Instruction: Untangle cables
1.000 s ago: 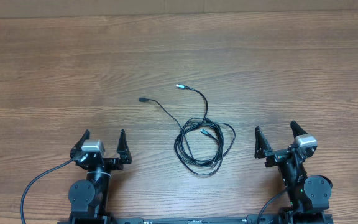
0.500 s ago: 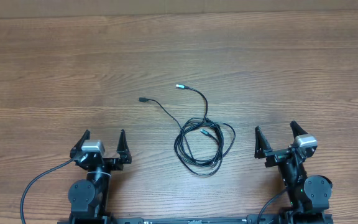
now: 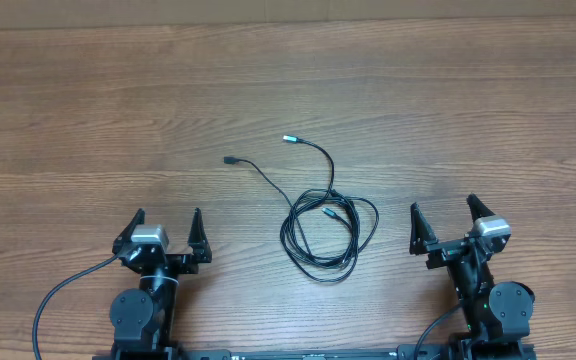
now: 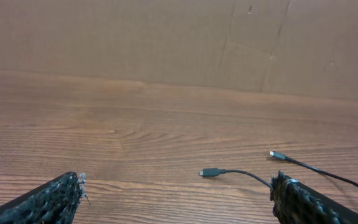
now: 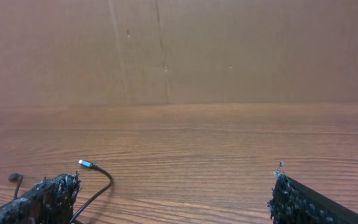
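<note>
The cables [image 3: 320,232] lie as thin black loops in the middle of the wooden table. Two loose ends run up and left from the coil: one with a teal tip [image 3: 290,138], one with a black plug [image 3: 229,159]. Another teal tip [image 3: 329,213] lies inside the coil. My left gripper [image 3: 166,228] rests open near the front left, well left of the coil. My right gripper [image 3: 443,219] rests open at the front right, right of the coil. The left wrist view shows the black plug [image 4: 209,172] and the teal tip [image 4: 277,155] ahead. The right wrist view shows the teal tip [image 5: 84,164].
The wooden table [image 3: 468,110] spreads bare all round the coil. A brown cardboard wall [image 4: 166,37] stands along the far edge. The arm bases and their thicker black cable [image 3: 53,300] sit at the front edge.
</note>
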Motion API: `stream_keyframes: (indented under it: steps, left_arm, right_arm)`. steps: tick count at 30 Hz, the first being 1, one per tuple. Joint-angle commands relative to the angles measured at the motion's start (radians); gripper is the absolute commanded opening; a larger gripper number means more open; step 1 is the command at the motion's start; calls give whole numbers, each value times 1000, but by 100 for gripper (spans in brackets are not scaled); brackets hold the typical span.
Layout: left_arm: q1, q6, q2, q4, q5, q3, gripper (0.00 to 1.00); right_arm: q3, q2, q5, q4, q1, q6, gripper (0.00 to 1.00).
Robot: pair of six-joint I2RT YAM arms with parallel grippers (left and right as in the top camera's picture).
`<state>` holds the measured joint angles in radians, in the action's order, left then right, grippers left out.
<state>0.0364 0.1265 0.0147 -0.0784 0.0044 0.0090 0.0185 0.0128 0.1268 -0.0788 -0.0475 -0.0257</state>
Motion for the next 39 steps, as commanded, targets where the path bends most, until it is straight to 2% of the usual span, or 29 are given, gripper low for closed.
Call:
stream_keyframes:
  steps: [1,30,39]
  left_arm:
    - [-12,-19,-10,0,7,-3,100]
    - [-12,-19,-10,0,7,-3,100]
    - [-11,20,-10,-1,23,-3,100]
  right_arm:
    - [-11,-10,5,6,-3,1,100]
    - [-11,-10,5,6,-3,1,100]
    - [-11,-10,5,6,-3,1,100]
